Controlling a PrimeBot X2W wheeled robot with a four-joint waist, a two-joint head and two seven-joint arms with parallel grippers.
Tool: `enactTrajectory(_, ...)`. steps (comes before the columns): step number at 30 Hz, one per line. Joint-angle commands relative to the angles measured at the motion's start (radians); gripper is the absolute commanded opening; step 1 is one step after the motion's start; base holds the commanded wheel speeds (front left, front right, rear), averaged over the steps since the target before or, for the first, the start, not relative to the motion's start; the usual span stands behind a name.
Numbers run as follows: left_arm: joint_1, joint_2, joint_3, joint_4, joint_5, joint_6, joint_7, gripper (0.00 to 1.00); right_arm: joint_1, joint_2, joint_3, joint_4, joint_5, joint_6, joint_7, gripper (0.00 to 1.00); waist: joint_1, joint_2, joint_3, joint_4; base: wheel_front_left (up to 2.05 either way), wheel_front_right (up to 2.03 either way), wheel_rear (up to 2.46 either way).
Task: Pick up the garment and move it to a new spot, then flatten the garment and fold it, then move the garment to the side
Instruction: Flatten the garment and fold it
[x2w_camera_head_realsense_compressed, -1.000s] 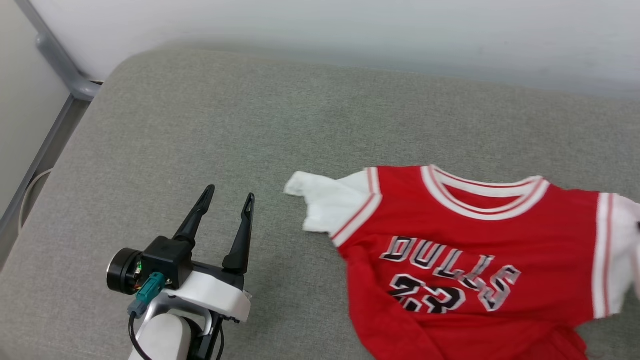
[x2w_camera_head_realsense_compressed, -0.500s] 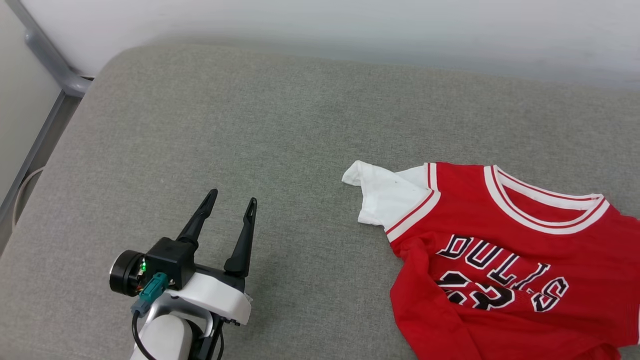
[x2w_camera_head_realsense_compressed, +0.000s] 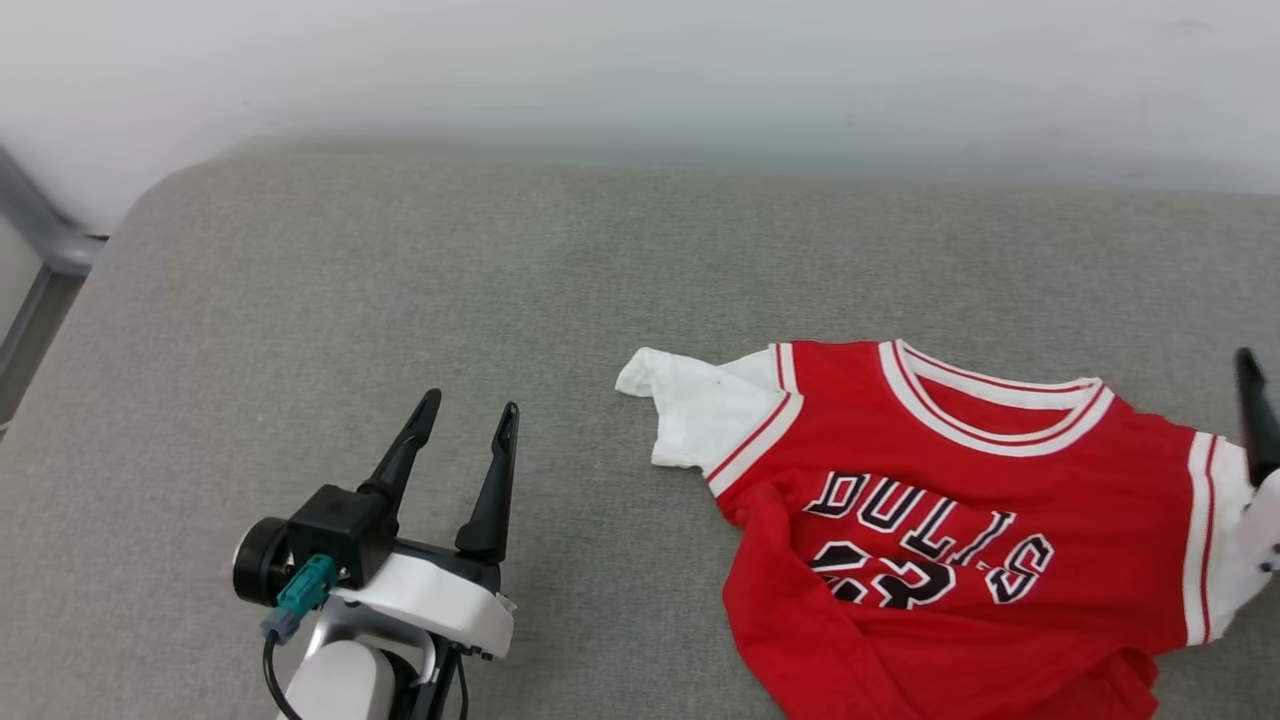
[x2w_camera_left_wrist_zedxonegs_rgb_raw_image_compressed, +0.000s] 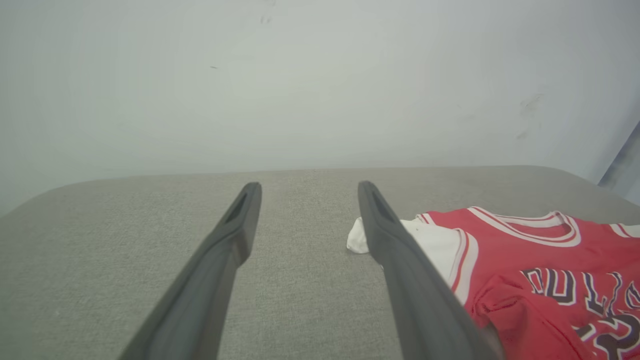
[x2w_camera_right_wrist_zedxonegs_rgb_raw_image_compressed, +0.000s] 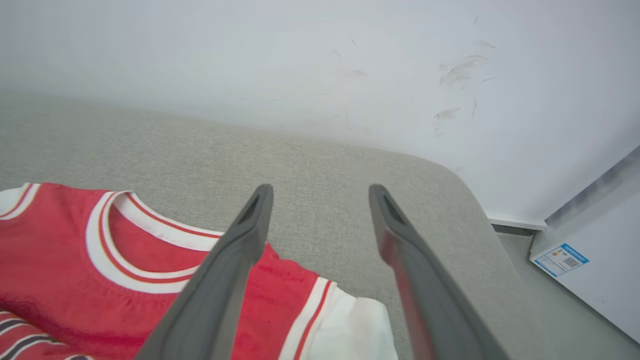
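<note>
The jersey lies face up on a grey cushion, at about 4 o'clock in the head view. Its collar points to 12 o'clock, toward the pale wall. One white sleeve sticks out toward 9 o'clock and lies crumpled on the cushion. The red body is rumpled low down, with a fold running across the number and the lower left side bunched. The hem runs off the bottom edge.

The left claw sits at 7 o'clock in the head view, well apart from the jersey. It is released, fingers spread and pointing to 12 o'clock, with bare cushion between them. In its wrist view the crumpled sleeve lies just past the right-hand finger.

The right claw is at 3 o'clock in the head view, where one dark finger rises at the edge. In its wrist view it is released, with its fingers wide apart. It grips nothing. The other white sleeve lies below it, at 6 o'clock in that view.
</note>
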Motion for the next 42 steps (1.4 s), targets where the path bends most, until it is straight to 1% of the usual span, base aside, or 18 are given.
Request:
enactTrajectory(1,0.01,-0.005,0.002,-0.003,-0.004,-0.001,-0.003,1.0,0.029,0.026,-0.004,-0.025,0.018,-0.001,-0.019,1.0,0.0,-0.0001,-0.006,-0.014,0.0,0.0,0.0)
enactTrajectory(8,0.033,-0.026,-0.025,0.015,-0.014,-0.006,-0.003,1.0,0.155,0.161,0.01,-0.22,0.057,-0.001,-0.128,1.0,0.0,-0.0001,0.002,-0.047,0.0,0.0,0.0)
enactTrajectory(9,0.031,-0.03,-0.04,0.031,-0.024,-0.008,0.007,1.0,0.188,0.204,0.009,-0.283,0.062,-0.001,-0.144,1.0,0.0,-0.0001,0.013,-0.062,0.0,0.0,0.0)
enactTrajectory(10,0.022,-0.032,-0.043,0.033,-0.026,-0.005,0.02,1.0,0.196,0.214,0.008,-0.3,0.062,-0.001,-0.142,1.0,0.0,-0.0001,0.018,-0.067,0.0,0.0,0.0)
enactTrajectory(12,0.0,-0.034,-0.055,0.043,-0.033,0.001,0.081,1.0,0.209,0.226,0.01,-0.332,0.058,-0.001,-0.135,1.0,0.0,-0.0001,0.03,-0.077,0.0,0.0,0.0)
enactTrajectory(15,-0.048,-0.036,-0.066,0.056,-0.038,0.013,0.209,1.0,0.212,0.233,0.011,-0.372,0.054,-0.001,-0.119,1.0,0.0,-0.0001,0.05,-0.095,0.0,0.0,0.0)
enactTrajectory(19,-0.12,-0.037,-0.091,0.082,-0.036,0.041,0.422,1.0,0.206,0.232,0.015,-0.397,0.048,-0.001,-0.106,1.0,0.0,-0.0001,0.077,-0.122,0.0,0.0,0.0)
enactTrajectory(20,-0.175,-0.036,-0.1,0.102,-0.028,0.062,0.526,1.0,0.199,0.235,0.021,-0.395,0.047,-0.001,-0.104,1.0,0.0,-0.0001,0.098,-0.14,0.0,0.0,0.0)
enactTrajectory(22,-0.199,-0.035,-0.107,0.13,-0.025,0.07,0.578,1.0,0.202,0.238,0.026,-0.388,0.047,-0.001,-0.11,1.0,0.0,-0.0001,0.11,-0.15,0.0,0.0,0.0)
enactTrajectory(26,-0.24,-0.035,-0.115,0.169,-0.017,0.08,0.61,1.0,0.203,0.242,0.035,-0.377,0.047,-0.001,-0.123,1.0,0.0,-0.0001,0.126,-0.163,0.0,0.0,0.0)
enactTrajectory(30,-0.264,-0.029,-0.122,0.232,-0.002,0.094,0.615,1.0,0.197,0.246,0.046,-0.36,0.05,-0.001,-0.137,1.0,0.0,-0.0001,0.143,-0.174,0.0,0.0,0.0)
enactTrajectory(36,-0.271,-0.028,-0.136,0.33,-0.005,0.084,0.606,1.0,0.187,0.236,0.047,-0.335,0.055,-0.001,-0.154,1.0,0.0,-0.0001,0.159,-0.172,0.0,0.0,0.0)
enactTrajectory(37,-0.27,-0.029,-0.137,0.347,-0.01,0.081,0.608,0.81,0.186,0.235,0.046,-0.331,0.056,-0.001,-0.155,1.0,0.0,-0.0001,0.16,-0.17,0.0,0.0,0.0)
enactTrajectory(38,-0.272,-0.03,-0.141,0.363,-0.013,0.075,0.611,0.17,0.185,0.233,0.048,-0.328,0.057,-0.001,-0.157,1.0,0.0,-0.0001,0.161,-0.168,0.0,0.0,0.0)
enactTrajectory(39,-0.273,-0.032,-0.143,0.377,-0.019,0.07,0.609,0.0,0.184,0.231,0.051,-0.325,0.057,-0.001,-0.158,1.0,0.0,-0.0001,0.162,-0.165,0.0,0.0,0.0)
enactTrajectory(42,-0.279,-0.036,-0.147,0.411,-0.032,0.056,0.598,0.0,0.179,0.225,0.056,-0.316,0.058,-0.001,-0.159,1.0,0.0,-0.0001,0.163,-0.158,0.0,0.0,0.0)
